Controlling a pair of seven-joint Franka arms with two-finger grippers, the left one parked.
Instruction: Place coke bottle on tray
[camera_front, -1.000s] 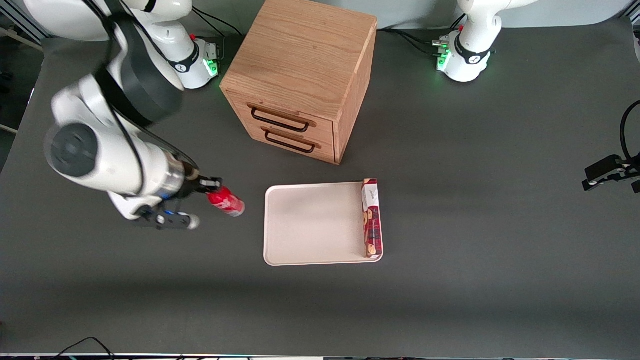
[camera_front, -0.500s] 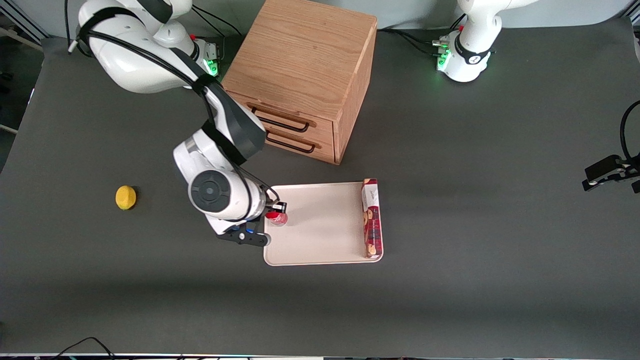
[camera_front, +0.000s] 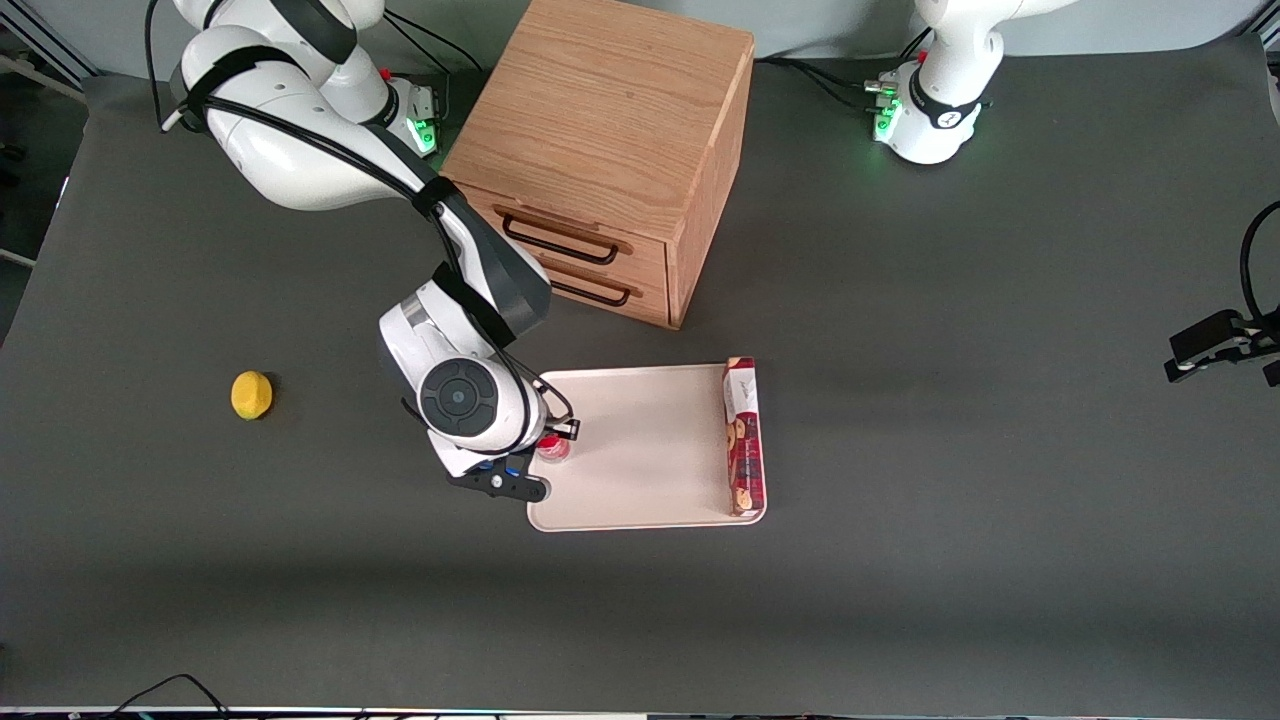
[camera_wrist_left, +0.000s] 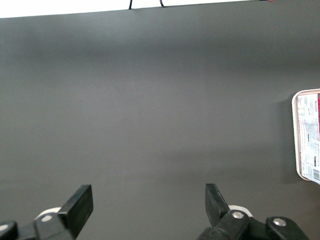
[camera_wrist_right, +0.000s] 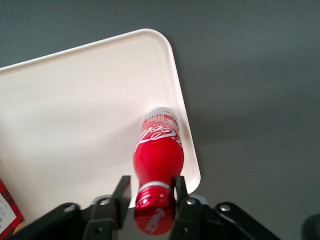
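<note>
Tool: your tool is starting to let go of the coke bottle at the neck just under the cap, one finger on each side; in the front view it sits left of centre.
Coke bottle: upright in that loosening grip, silvery base down over the tray, very near the tray's rim (whether the base already touches, the views do not settle).
Tray: lies at centre of the front view on the worktop; a biscuit box stands along its right edge, well apart from the bottle.
Doing it well: keep spreading the tool until it is clear of the bottle, then lift vertically.
Watch: so near the rim, a slim bottle could tip; nudging inward first looks safer.
</note>
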